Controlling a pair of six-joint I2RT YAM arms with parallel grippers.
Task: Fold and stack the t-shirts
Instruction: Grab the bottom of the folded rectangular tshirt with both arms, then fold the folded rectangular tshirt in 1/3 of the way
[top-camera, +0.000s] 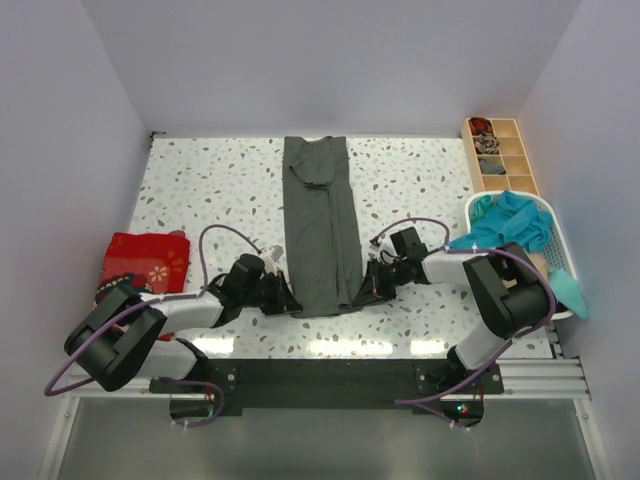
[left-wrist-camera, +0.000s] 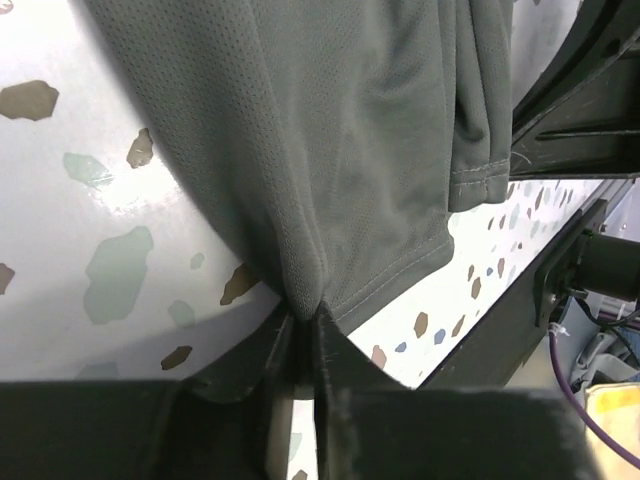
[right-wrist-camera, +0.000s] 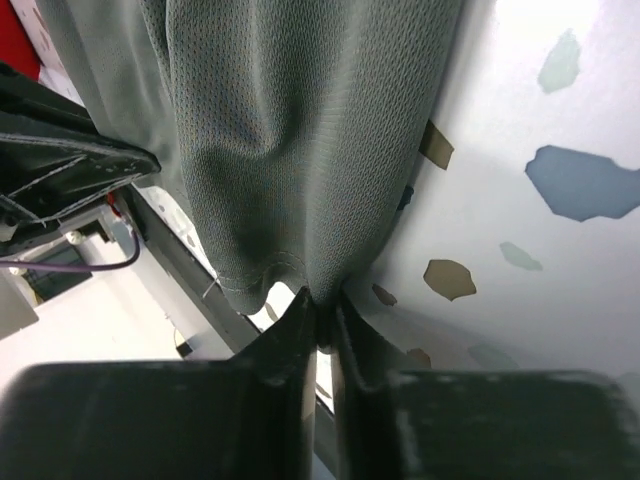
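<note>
A dark grey-green t-shirt (top-camera: 320, 225) lies as a long narrow strip down the middle of the speckled table, sleeves folded in. My left gripper (top-camera: 281, 297) is shut on its near left hem corner; the left wrist view shows the cloth (left-wrist-camera: 330, 150) pinched between the fingers (left-wrist-camera: 340, 352). On the other side, my right gripper (top-camera: 362, 291) is shut on the near right hem corner, the mesh cloth (right-wrist-camera: 290, 130) bunched into its fingers (right-wrist-camera: 292, 325). A folded red t-shirt (top-camera: 146, 261) with a print rests at the left edge. Teal t-shirts (top-camera: 510, 225) fill the basket.
A white plastic basket (top-camera: 556, 235) stands at the right edge, cloth hanging over its near side. Behind it sits a wooden compartment tray (top-camera: 500, 155) with small items. White walls close in the table on three sides; the black base rail (top-camera: 320, 378) runs along the near edge.
</note>
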